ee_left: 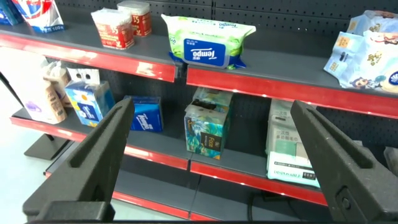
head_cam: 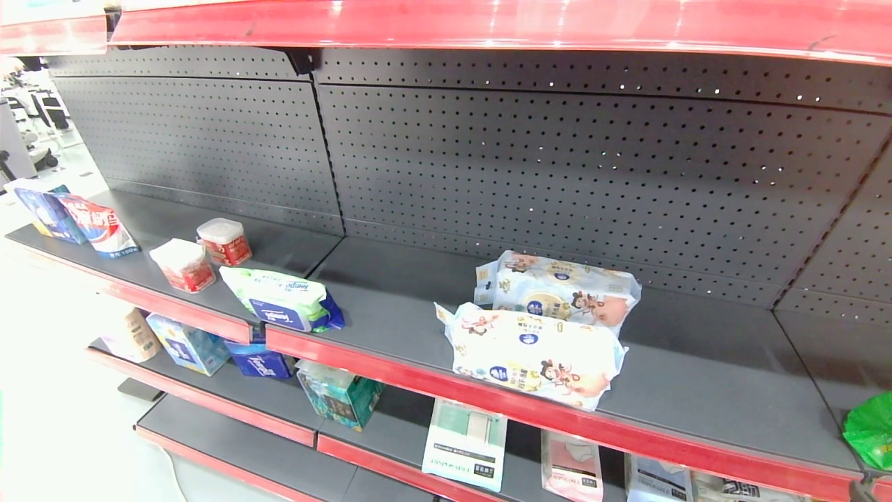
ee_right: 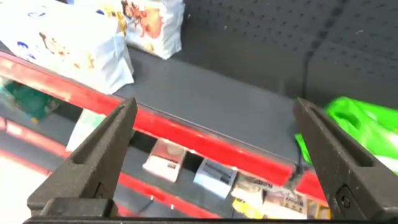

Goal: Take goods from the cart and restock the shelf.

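My left gripper (ee_left: 211,106) is open and empty, in front of the lower shelf tier facing a teal box (ee_left: 208,121). Above it on the dark shelf board (head_cam: 697,362) lies a green-and-blue wipes pack (ee_left: 208,40). My right gripper (ee_right: 214,102) is open and empty too, held before the red shelf edge (ee_right: 205,140). It faces a bare stretch of board between two white cartoon-print tissue packs (ee_right: 74,37) and a bright green bag (ee_right: 364,127). In the head view the tissue packs (head_cam: 536,352) lie one behind the other at the middle, and the green bag (head_cam: 871,429) sits at the far right.
Two red jars with white lids (head_cam: 182,265) and blue-and-red packs (head_cam: 97,226) stand at the shelf's left end. The tier below holds blue tissue packs (head_cam: 188,345), the teal box (head_cam: 339,394) and white packets (head_cam: 465,443). A pegboard back wall (head_cam: 557,160) closes the shelf.
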Controlling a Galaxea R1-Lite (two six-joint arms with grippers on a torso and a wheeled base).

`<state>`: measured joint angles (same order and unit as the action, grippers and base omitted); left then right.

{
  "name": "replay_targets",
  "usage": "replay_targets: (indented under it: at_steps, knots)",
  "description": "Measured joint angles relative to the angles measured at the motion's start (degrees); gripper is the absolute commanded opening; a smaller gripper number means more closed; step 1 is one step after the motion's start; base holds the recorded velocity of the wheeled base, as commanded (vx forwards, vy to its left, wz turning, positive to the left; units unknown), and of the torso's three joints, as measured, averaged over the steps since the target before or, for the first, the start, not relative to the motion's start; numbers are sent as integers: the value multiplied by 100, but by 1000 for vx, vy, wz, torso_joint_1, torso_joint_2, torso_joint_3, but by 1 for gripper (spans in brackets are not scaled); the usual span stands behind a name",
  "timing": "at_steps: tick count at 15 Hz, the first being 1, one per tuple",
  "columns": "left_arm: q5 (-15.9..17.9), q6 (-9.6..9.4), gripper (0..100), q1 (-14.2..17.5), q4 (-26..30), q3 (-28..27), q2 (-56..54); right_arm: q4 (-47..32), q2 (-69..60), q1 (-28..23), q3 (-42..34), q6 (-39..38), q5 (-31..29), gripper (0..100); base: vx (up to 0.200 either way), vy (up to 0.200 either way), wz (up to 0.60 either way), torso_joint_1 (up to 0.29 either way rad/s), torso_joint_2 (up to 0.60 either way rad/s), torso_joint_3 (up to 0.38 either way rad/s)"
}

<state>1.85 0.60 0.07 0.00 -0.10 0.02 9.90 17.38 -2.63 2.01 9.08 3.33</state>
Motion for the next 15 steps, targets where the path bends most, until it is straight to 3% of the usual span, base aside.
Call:
replay_targets:
  at_steps: [2, 6, 10, 15]
  knots:
    - [0, 0, 100, 0, 0, 0, 0, -600, -796, 44, -91, -117, -254, 100, 0, 0, 0, 0, 0, 0]
    - [0, 0, 100, 0, 0, 0, -2, -761, -1312, 90, -179, -1075, -564, 100, 0, 0, 0, 0, 0, 0]
    - [0, 0, 100, 0, 0, 0, -5, -995, -1582, 211, -191, -846, -293, 100, 0, 0, 0, 0, 0, 0]
    - [9, -22, 100, 0, 0, 0, -5, -997, -1729, 252, -188, -1197, -491, 100, 0, 0, 0, 0, 0, 0]
